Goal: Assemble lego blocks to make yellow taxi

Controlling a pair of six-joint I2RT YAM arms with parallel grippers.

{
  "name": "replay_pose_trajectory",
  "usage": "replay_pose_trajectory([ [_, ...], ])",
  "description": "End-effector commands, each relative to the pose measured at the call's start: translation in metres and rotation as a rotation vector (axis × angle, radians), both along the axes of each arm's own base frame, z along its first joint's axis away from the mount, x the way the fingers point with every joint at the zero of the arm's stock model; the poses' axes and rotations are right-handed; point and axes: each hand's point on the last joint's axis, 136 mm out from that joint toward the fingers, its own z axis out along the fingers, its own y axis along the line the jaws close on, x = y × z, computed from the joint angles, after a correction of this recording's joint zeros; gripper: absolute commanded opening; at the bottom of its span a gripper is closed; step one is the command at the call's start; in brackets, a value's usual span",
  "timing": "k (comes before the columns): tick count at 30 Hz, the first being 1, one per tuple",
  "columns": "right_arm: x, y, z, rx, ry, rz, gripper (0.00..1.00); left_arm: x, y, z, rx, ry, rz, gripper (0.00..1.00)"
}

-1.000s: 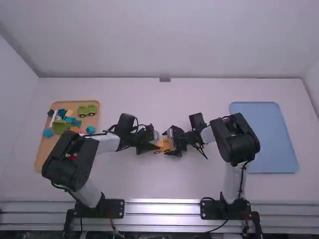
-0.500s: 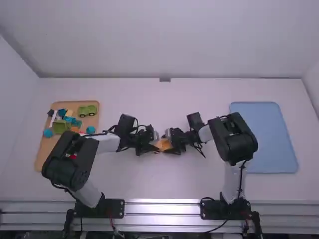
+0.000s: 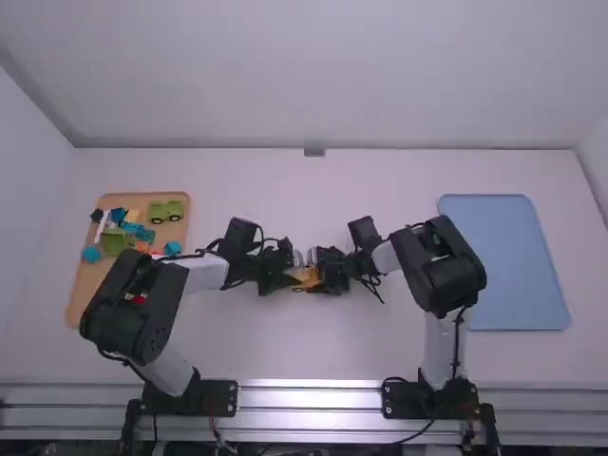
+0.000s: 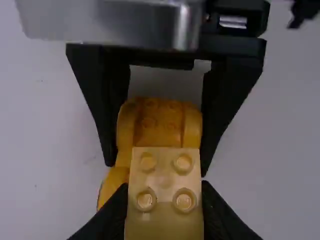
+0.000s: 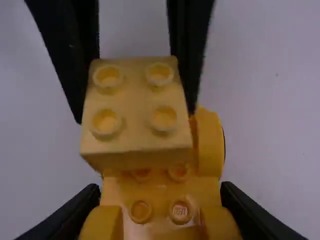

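Black-and-white arms (image 3: 138,304) angle inward, tips together

Mid-table, the left gripper (image 3: 292,277) is closed on a pale yellow block (image 4: 165,202); close by, the right gripper (image 3: 321,277) pinches the orange-yellow car base (image 5: 160,192) by its sides.

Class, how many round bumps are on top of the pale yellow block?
4: the bumps form two rows of two, one near each top corner of the block, which the left pincer grips. None seems hidden.

Pale yellow block (image 5: 137,142); orange-yellow car base (image 4: 157,134); green toy car (image 3: 166,211); plain blue tray (image 3: 513,256); tan tray (image 3: 85,285); white table (image 3: 332,351).
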Motion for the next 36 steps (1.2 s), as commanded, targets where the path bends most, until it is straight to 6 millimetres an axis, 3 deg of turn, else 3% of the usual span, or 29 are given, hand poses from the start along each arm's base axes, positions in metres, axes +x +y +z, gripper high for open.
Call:
replay_pose_trajectory([
  [1, 0.01, -0.009, -0.007, -0.037, 0.057, -0.073, 0.52, 0.002, -0.002, 0.003, -0.01, -0.017, -0.011, 0.02],
  [9, 0.012, -0.009, -0.006, -0.04, 0.094, -0.108, 0.5, 0.022, -0.008, 0.02, -0.021, -0.086, -0.019, 0.02],
  [16, 0.019, -0.012, 0.021, -0.038, -0.016, -0.119, 0.51, 0.037, -0.012, 0.031, -0.044, -0.087, -0.024, 0.02],
  [22, -0.006, -0.01, 0.01, -0.037, -0.052, -0.085, 0.54, 0.021, -0.016, 0.02, -0.053, -0.057, -0.117, 0.02],
  [29, -0.005, -0.009, 0.011, -0.018, -0.08, -0.097, 0.58, 0.015, -0.015, 0.016, -0.035, -0.053, -0.139, 0.02],
  [31, -0.005, -0.009, 0.011, -0.017, -0.096, -0.087, 0.67, 0.011, -0.014, 0.014, -0.029, -0.036, -0.144, 0.02],
  [36, -0.005, -0.01, 0.011, -0.018, -0.104, -0.083, 0.75, 0.004, -0.013, 0.01, -0.016, -0.038, -0.176, 0.02],
])
